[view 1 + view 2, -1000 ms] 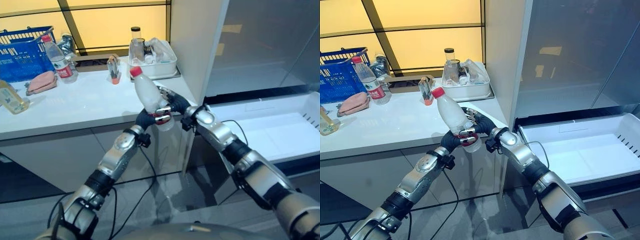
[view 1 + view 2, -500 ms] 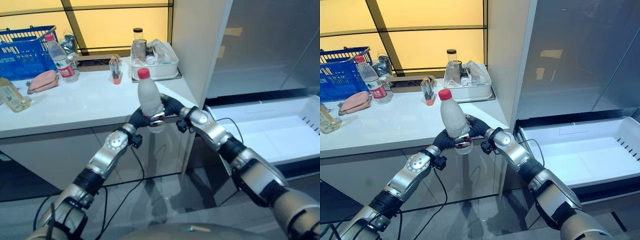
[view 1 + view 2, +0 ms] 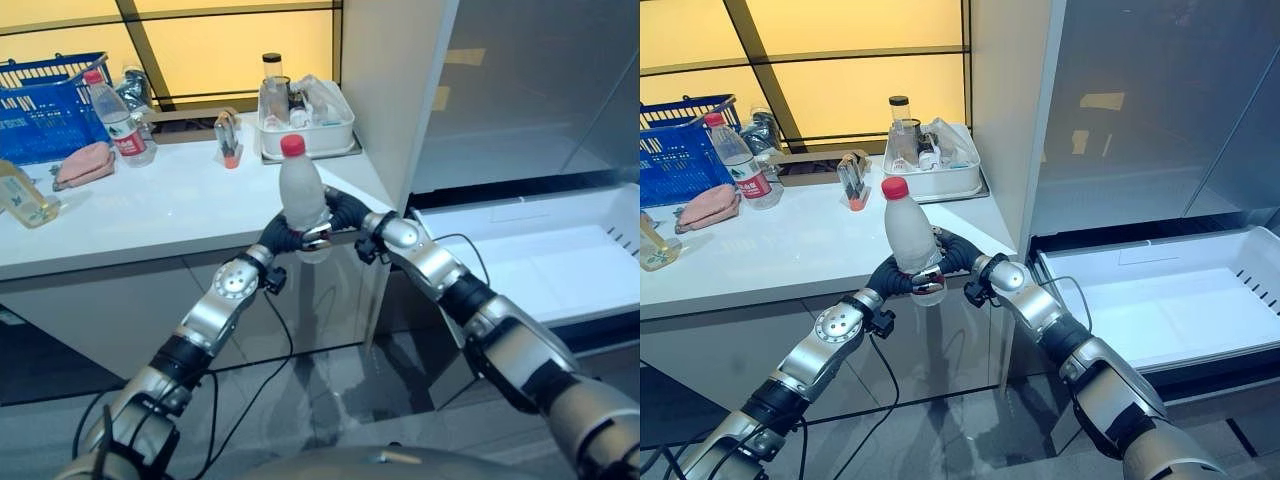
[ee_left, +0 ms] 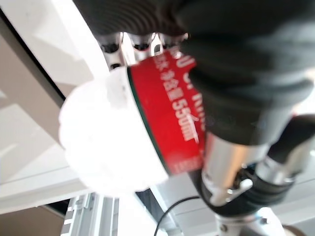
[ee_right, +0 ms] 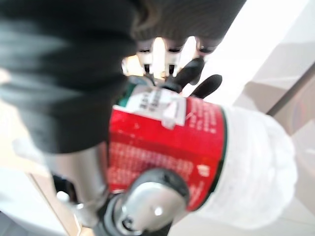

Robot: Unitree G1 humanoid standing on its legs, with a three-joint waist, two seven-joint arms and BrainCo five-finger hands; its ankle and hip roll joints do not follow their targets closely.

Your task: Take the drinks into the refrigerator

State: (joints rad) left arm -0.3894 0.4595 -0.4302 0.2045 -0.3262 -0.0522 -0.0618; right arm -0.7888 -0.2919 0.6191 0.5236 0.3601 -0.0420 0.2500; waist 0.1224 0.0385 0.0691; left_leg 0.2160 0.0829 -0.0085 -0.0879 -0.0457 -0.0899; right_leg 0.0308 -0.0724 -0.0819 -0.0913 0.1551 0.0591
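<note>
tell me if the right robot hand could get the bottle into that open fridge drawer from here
Probably yes. The right robot hand is open at the bottle and would need to grip it before the left robot hand, which holds it, lets go. The drawer stands pulled out to the right, with nothing visible between.

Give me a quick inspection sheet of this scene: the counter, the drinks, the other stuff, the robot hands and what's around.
Surface: white counter, mostly bare at its front.
Job's things: red-capped bottle held upright in front of the counter edge; second red-capped bottle standing by the blue basket.
Clutter: pink pouch, yellowish bottle, white tray of small items, small orange-tipped item.
Robot hands: left robot hand curled round the held bottle, right robot hand open beside it.
Cables: nothing seen on the counter.
Surroundings: open white refrigerator drawer, nothing seen inside; yellow panels behind.
</note>
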